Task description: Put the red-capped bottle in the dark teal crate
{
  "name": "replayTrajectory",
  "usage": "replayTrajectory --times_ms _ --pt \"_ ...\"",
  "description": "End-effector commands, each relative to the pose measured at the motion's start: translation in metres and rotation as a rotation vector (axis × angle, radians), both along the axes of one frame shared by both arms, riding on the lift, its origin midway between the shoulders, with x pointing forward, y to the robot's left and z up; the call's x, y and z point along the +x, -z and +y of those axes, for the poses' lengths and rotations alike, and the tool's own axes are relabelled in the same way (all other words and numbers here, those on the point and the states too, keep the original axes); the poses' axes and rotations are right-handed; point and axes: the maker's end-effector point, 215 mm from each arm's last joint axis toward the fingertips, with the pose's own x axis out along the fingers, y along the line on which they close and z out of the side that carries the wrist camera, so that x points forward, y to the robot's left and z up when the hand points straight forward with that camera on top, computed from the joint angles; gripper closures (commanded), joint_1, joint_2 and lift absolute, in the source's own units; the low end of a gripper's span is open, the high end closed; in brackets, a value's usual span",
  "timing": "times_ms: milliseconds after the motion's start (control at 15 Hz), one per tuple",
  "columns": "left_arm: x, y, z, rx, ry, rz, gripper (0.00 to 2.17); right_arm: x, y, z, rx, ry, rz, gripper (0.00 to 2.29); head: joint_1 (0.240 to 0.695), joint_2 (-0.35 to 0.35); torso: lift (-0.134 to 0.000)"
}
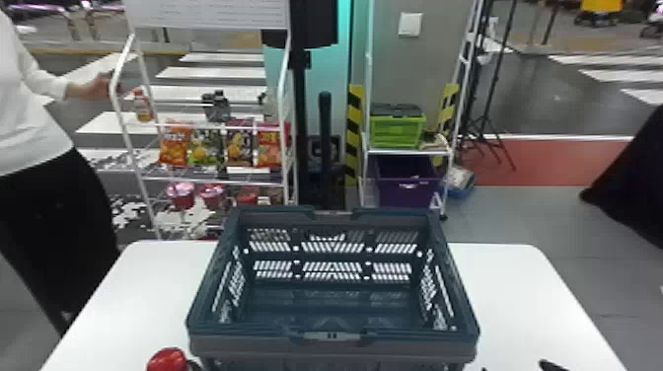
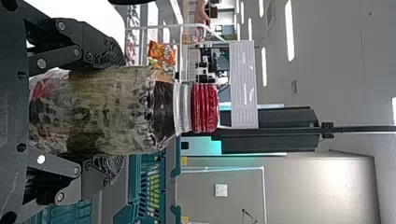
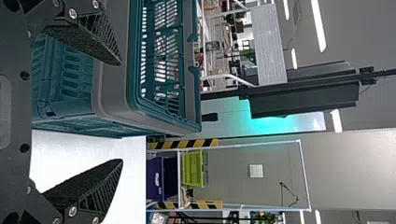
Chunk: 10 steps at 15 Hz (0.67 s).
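In the head view, the dark teal crate (image 1: 333, 340) stands on the white table, upright, its inside bare. Just left of its near left corner, at the bottom edge, is the bottle's red cap (image 1: 167, 360), with a dark bit of my left gripper (image 1: 195, 365) beside it. The left wrist view has my left gripper (image 2: 111, 110) shut on the body of the red-capped bottle (image 2: 140, 107); the crate (image 2: 159, 186) is beyond it. My right gripper (image 1: 552, 365) is right of the crate, low in the head view. In its wrist view the right gripper (image 3: 120, 112) is open, nothing between its fingers.
White table (image 1: 523, 306) extends on both sides of the crate. Behind it stand a rack with snack bags (image 1: 204, 147) and another with a green crate (image 1: 397, 130) above a purple bin (image 1: 407, 185). A person holds the left rack's frame.
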Motion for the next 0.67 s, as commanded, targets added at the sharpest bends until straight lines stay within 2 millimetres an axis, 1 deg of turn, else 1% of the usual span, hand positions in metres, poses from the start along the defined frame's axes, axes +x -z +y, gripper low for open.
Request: replayTrajectory --times_ms 0,600 --pt "-0.0006 0.0003 0.0003 -0.001 -0.002 0.001 2.15 -0.0004 -0.0002 0.0 -0.001 -0.001 0.0 0.15 0.499 0.0 0.0" --pt "0.0001 -0.002 0.0006 -0.001 -0.002 -0.002 2.15 -0.0014 0.0007 0.0004 0.007 0.0 0.006 0.15 0.499 0.0 0.0"
